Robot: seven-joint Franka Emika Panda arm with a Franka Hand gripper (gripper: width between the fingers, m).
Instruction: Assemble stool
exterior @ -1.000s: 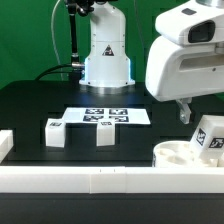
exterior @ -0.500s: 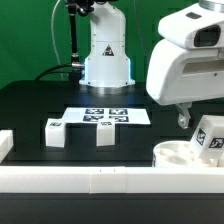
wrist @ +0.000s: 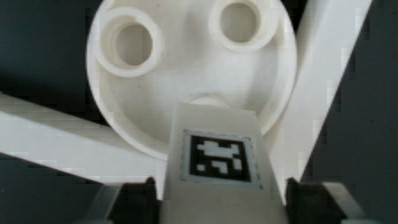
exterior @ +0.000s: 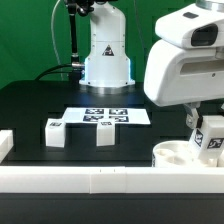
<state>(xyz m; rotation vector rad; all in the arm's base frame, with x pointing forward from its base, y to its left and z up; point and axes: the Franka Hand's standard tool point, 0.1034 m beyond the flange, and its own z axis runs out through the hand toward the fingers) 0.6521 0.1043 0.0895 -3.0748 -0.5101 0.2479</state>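
Loose leg and second leg: upright, the exterior view's left. Seat disc: right, beside rail wall. Gripper pinches third leg low over it; any tilt risks missing a socket and jamming.

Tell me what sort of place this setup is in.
Probably a robotics lab bench: a black table before a green backdrop, the marker board lying on it, and a tagged stool leg held in the gripper.
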